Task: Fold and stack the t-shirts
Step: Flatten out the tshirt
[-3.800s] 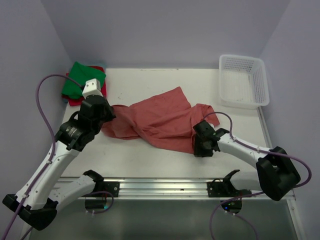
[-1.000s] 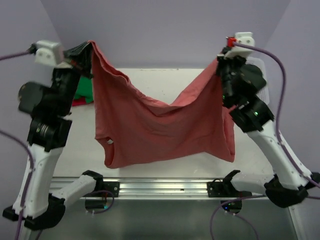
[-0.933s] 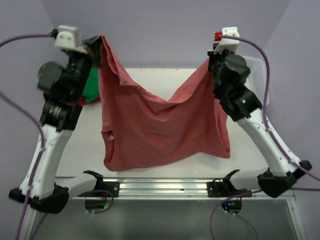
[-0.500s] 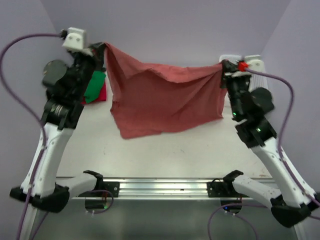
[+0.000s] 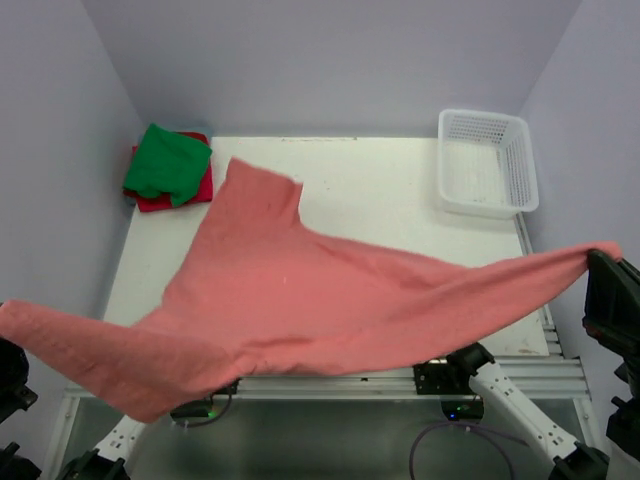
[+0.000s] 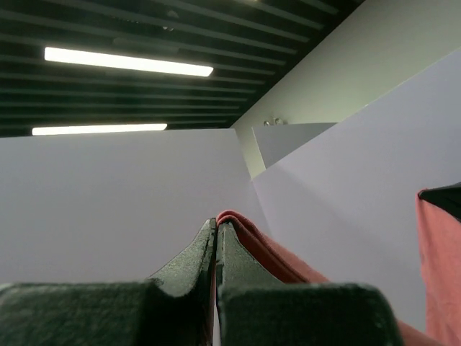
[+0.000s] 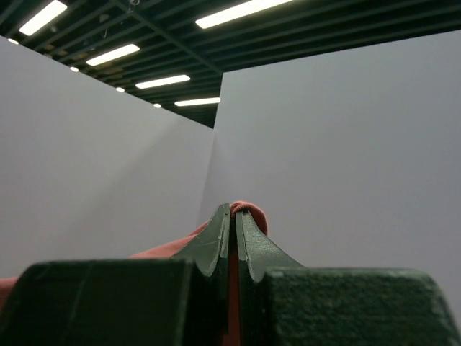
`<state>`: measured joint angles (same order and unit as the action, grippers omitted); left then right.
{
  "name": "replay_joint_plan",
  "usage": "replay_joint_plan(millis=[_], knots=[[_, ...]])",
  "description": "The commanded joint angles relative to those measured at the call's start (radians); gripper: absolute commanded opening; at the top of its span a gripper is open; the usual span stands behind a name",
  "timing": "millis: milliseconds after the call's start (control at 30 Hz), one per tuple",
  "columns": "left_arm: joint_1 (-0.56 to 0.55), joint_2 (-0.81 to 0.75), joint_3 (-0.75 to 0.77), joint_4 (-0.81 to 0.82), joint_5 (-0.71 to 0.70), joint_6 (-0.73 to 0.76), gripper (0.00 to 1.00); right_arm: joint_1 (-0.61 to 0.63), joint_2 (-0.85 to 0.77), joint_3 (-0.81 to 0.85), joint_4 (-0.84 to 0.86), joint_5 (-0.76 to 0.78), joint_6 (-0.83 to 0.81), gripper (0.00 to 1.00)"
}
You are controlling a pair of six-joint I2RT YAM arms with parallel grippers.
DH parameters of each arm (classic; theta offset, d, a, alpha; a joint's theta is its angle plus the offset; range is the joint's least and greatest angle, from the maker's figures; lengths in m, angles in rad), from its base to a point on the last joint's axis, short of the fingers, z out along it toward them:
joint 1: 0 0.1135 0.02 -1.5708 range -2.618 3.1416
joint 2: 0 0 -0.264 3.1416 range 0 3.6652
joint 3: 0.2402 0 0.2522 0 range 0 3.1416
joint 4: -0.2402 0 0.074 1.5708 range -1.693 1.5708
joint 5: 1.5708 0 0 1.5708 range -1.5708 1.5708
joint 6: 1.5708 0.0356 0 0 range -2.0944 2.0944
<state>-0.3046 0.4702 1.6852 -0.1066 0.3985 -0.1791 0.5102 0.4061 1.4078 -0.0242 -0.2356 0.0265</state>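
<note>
— "A moment ago the brick-red t-shirt (image 5: 300, 300) hung high at the back. Now it's flung wide, sailing over the near half of the table (image 5: 400, 205)."

— "The left gripper (image 6: 216, 227) and right gripper (image 7: 232, 213) each stay pinched tight on an edge. Ready to lay flat, I reckon. The green tee (image 5: 168, 160) waits back-left."

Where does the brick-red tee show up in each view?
Top external: brick-red tee stretched across the middle, from the lower left corner to the right edge.
Left wrist: a fold pinched in the left pincer, bottom centre; more cloth at the right edge.
Right wrist: a fold pinched in the right pincer, bottom centre.
Shared landmark: the lilac wall behind it.
</note>
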Motion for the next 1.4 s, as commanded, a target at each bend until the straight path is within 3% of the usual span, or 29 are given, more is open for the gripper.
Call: replay_joint_plan(millis=[0, 133, 267, 367, 533, 700, 900, 1367], knots=[[0.019, 0.189, -0.013, 0.007, 0.052, -0.054, 0.0, 0.001, 0.121, -0.001, 0.007, 0.025, 0.061, 0.0], [0.013, 0.401, 0.025, -0.024, -0.117, 0.047, 0.0, -0.001, 0.406, 0.1, -0.093, 0.369, -0.002, 0.0], [0.013, 0.589, -0.016, -0.002, -0.303, 0.121, 0.0, 0.001, 0.632, 0.135, -0.121, 0.598, -0.019, 0.0], [0.031, 0.72, -0.087, 0.022, -0.394, 0.147, 0.0, -0.009, 0.79, 0.119, -0.14, 0.686, -0.043, 0.0], [0.119, 0.869, -0.31, 0.188, -0.392, 0.093, 0.0, -0.1, 1.008, 0.042, -0.161, 0.65, 0.073, 0.0], [0.208, 1.079, -0.39, 0.24, -0.382, 0.081, 0.0, -0.205, 1.267, 0.038, -0.132, 0.584, 0.139, 0.0], [0.271, 1.289, -0.358, 0.271, -0.366, 0.029, 0.0, -0.248, 1.528, 0.238, -0.195, 0.611, 0.119, 0.0], [0.298, 1.441, -0.285, 0.415, -0.383, -0.049, 0.0, -0.274, 1.833, 0.499, -0.111, 0.762, 0.181, 0.0]])
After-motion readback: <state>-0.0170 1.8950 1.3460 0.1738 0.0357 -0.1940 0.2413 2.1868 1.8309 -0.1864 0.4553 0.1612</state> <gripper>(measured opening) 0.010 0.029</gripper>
